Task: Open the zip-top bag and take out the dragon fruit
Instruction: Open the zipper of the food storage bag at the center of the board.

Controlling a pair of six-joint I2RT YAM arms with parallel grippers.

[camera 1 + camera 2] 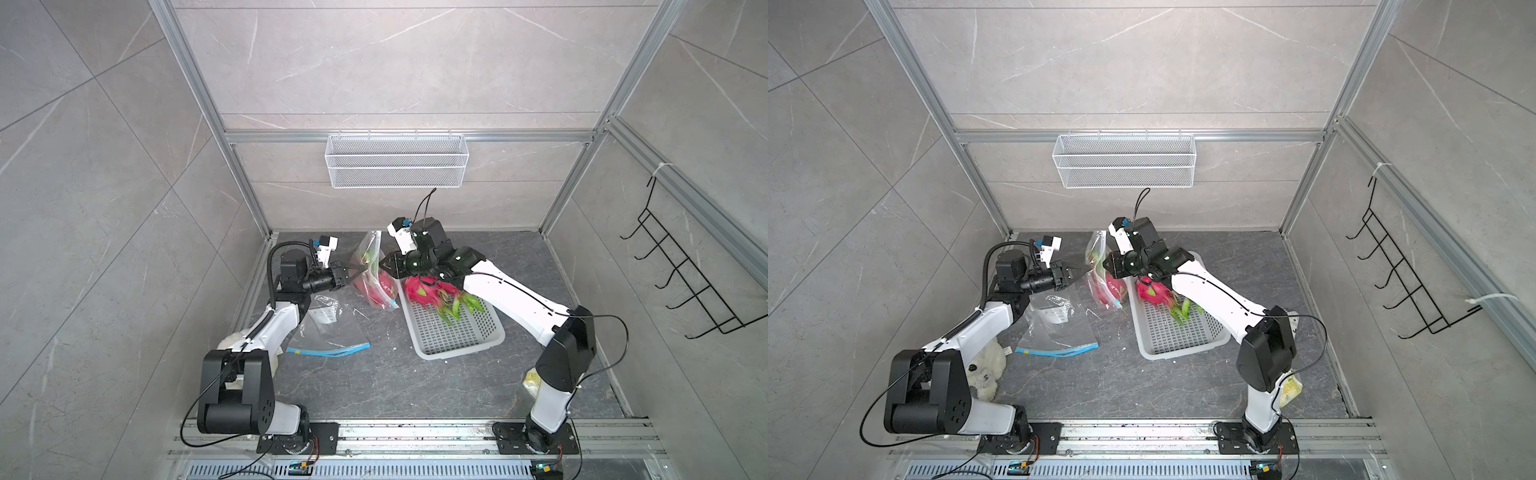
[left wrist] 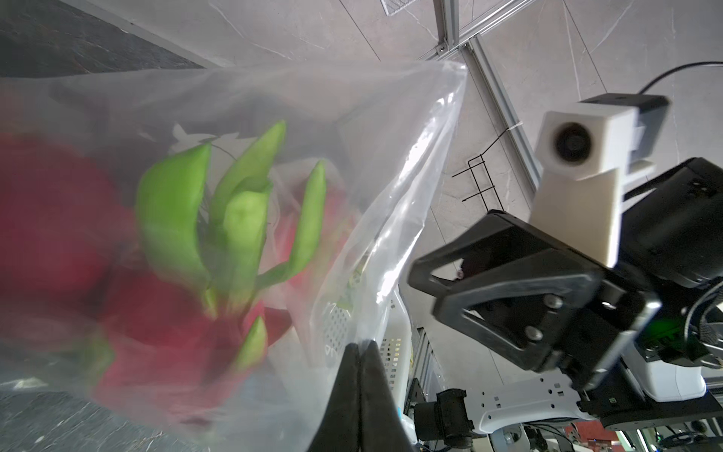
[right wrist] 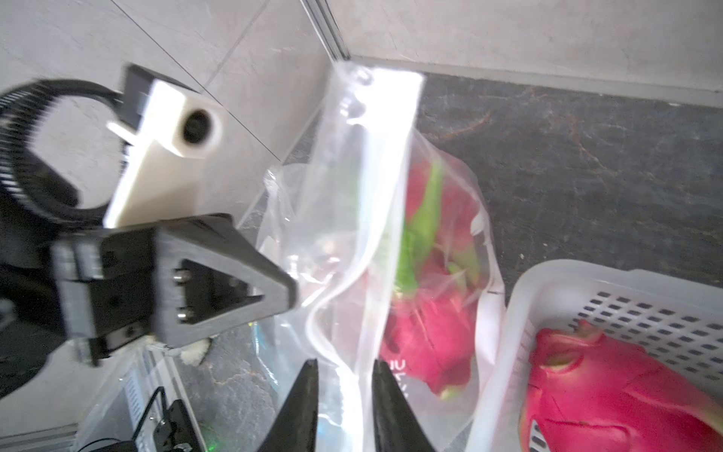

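Observation:
The clear zip-top bag (image 1: 371, 266) (image 1: 1096, 249) stands upright between my two grippers, with magenta dragon fruit (image 1: 376, 291) (image 2: 58, 219) (image 3: 434, 325) and its green scale tips inside. My left gripper (image 1: 357, 272) (image 2: 360, 346) is shut on one edge of the bag's film. My right gripper (image 1: 380, 264) (image 3: 343, 364) faces it from the other side. Its jaws stand slightly apart, with a fold of the bag's top edge between them. Another dragon fruit (image 1: 419, 291) (image 1: 1152, 293) (image 3: 610, 391) lies in the white perforated basket (image 1: 457, 336) (image 3: 508, 332) beside the bag, partly under my right arm.
A flat empty zip-top bag with a blue strip (image 1: 332, 328) lies on the dark floor by the left arm. A white plush item (image 1: 984, 370) sits near the left base and a yellow packet (image 1: 1289, 388) near the right base. A wire basket (image 1: 397, 160) hangs on the back wall and a black hook rack (image 1: 685, 286) on the right.

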